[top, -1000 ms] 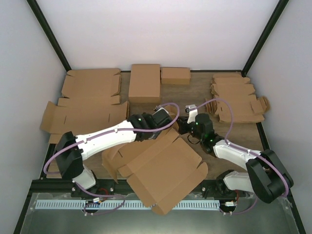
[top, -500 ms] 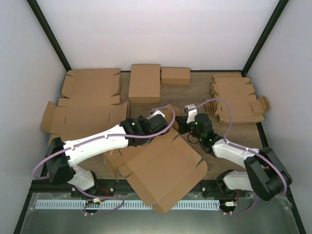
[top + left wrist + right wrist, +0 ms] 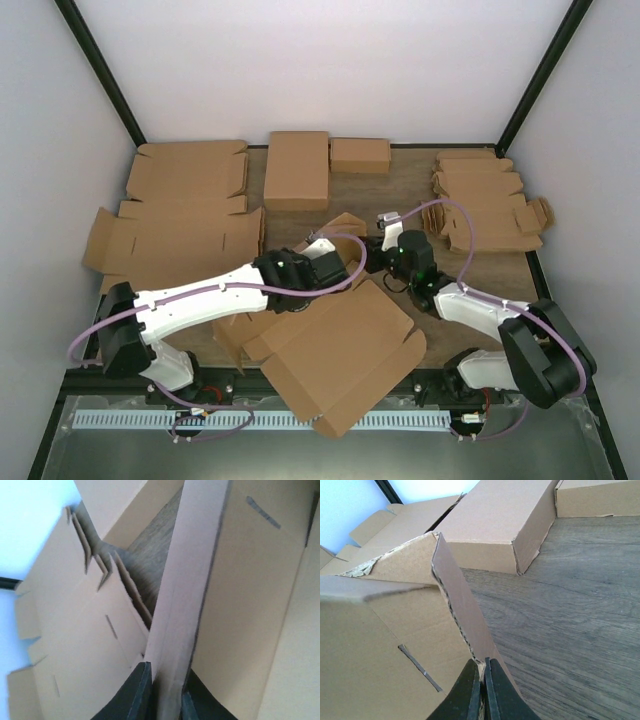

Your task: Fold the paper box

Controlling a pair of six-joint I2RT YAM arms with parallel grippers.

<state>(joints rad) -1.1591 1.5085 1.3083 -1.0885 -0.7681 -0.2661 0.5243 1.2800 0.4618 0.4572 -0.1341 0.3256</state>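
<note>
The paper box (image 3: 335, 350) lies partly opened at the front middle of the table, a wide brown die-cut sheet with its back flaps raised. My left gripper (image 3: 332, 262) is shut on an upright strip of its wall (image 3: 195, 580); in the left wrist view the jaws (image 3: 166, 677) press the strip from both sides. My right gripper (image 3: 385, 262) is shut on the edge of a raised corner flap (image 3: 460, 605), with the corrugated edge pinched between the closed jaws (image 3: 483, 664). The two grippers sit close together at the box's back edge.
A folded box (image 3: 297, 168) and a smaller box (image 3: 360, 154) stand at the back. Flat cardboard blanks (image 3: 185, 170) lie at the left, with more (image 3: 170, 240) nearer. A stack of small notched blanks (image 3: 485, 195) sits at the right. Bare wood (image 3: 580, 605) lies beyond the right gripper.
My left gripper has closed on the box's wall strip and shifted slightly left. The back flap now stands higher. The right gripper has stayed shut on its flap.
</note>
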